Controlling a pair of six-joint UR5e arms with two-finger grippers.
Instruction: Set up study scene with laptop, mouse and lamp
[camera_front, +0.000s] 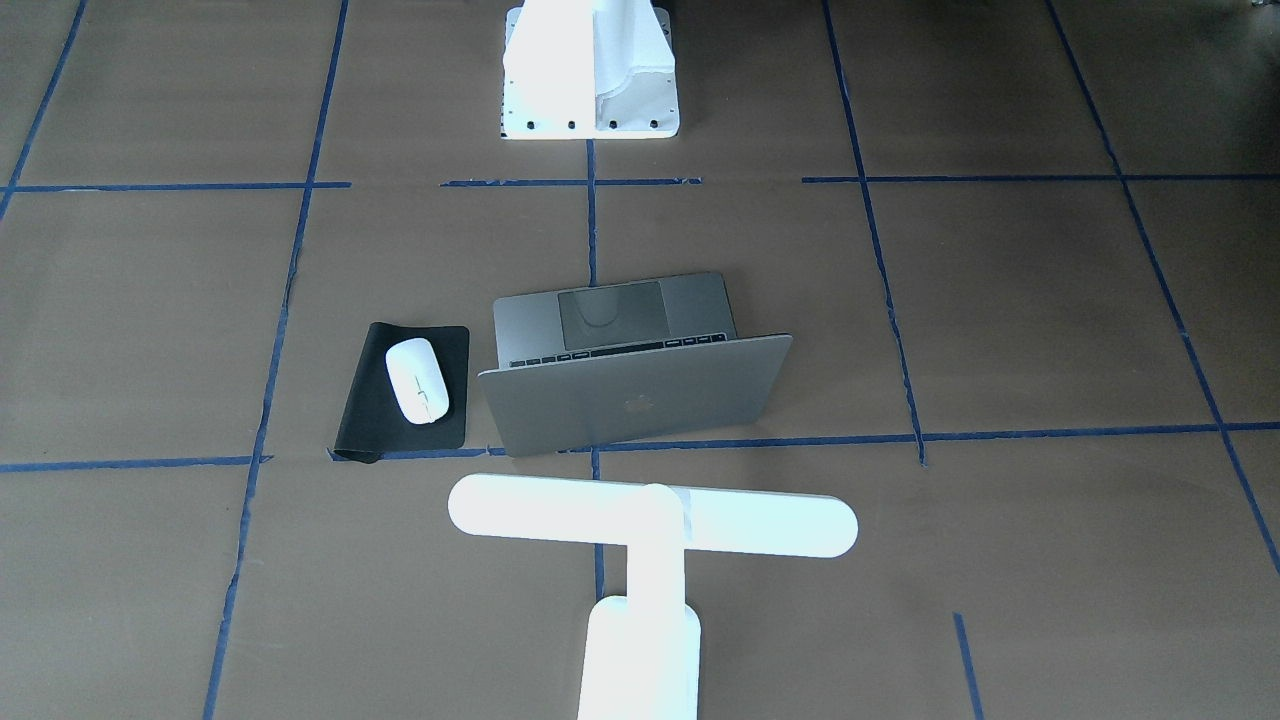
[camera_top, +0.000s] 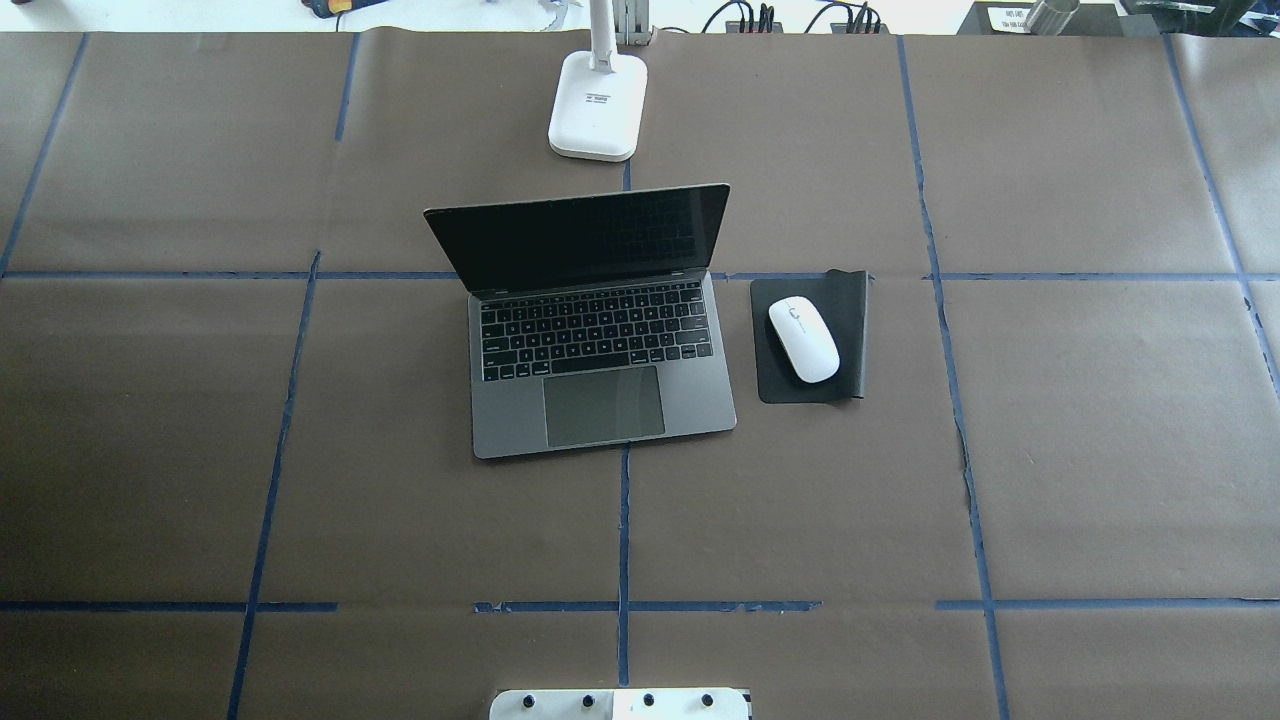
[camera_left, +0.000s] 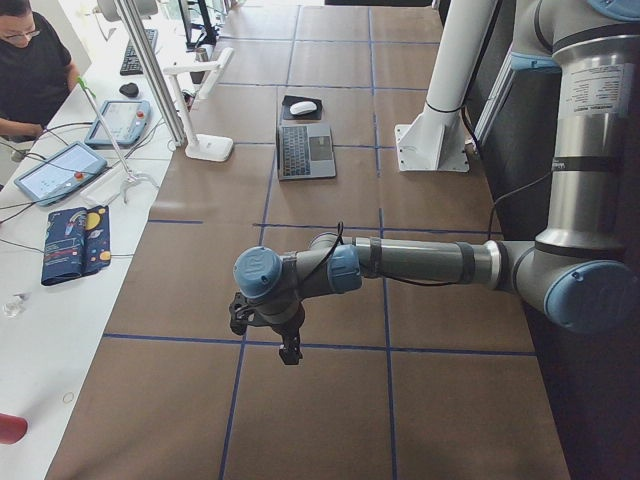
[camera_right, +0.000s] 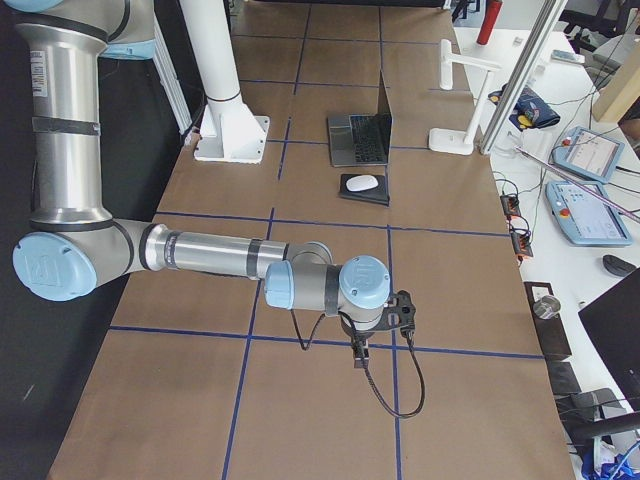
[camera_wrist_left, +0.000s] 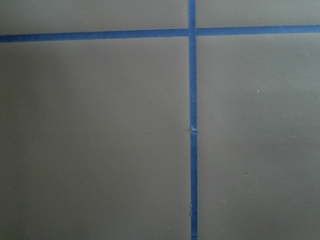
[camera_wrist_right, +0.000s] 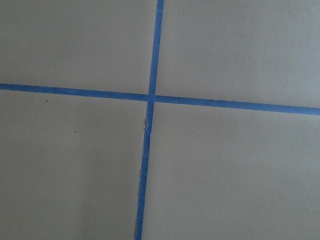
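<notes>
Noted open laptop (camera_top: 600, 350) at centre, mouse (camera_top: 803, 340) on black mat (camera_top: 800, 392) beside, lamp (camera_top: 597, 105) behind lid. Cannot tell opening of left gripper (camera_left: 290, 354) or right gripper (camera_right: 357, 358) (side views only).

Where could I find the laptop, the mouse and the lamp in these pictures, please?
laptop (camera_top: 604, 406): overhead exterior view, on its trackpad.
mouse (camera_top: 803, 340): overhead exterior view, middle of its top.
lamp (camera_front: 655, 520): exterior front-facing view, middle of its horizontal bar.

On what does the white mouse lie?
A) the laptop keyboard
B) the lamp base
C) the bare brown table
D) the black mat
D: the mouse rests wholly on the black mat, to the right of the open laptop in the overhead view.
</notes>
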